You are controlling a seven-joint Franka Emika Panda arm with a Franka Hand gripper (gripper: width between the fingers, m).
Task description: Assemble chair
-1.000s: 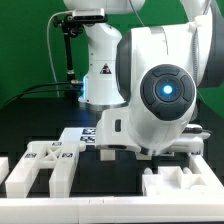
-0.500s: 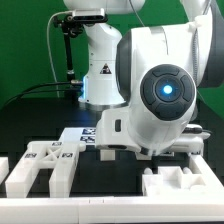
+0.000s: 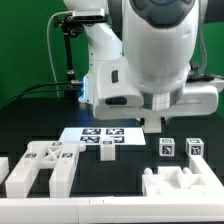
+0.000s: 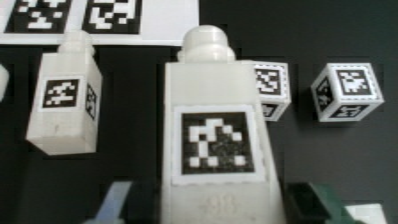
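Assembly looks barely begun: nothing appears joined yet. The gripper (image 4: 217, 205) hangs closed, fingers clamping a peg-topped leg (image 4: 217, 120) at frame centre above the tabletop (image 3: 115, 175). A second leg (image 4: 64, 95) lies centre left.

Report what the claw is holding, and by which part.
The fingers of the claw grip the tagged end of a long white chair part, opposite its peg.

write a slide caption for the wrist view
Closed gripper holding up a tagged white chair part
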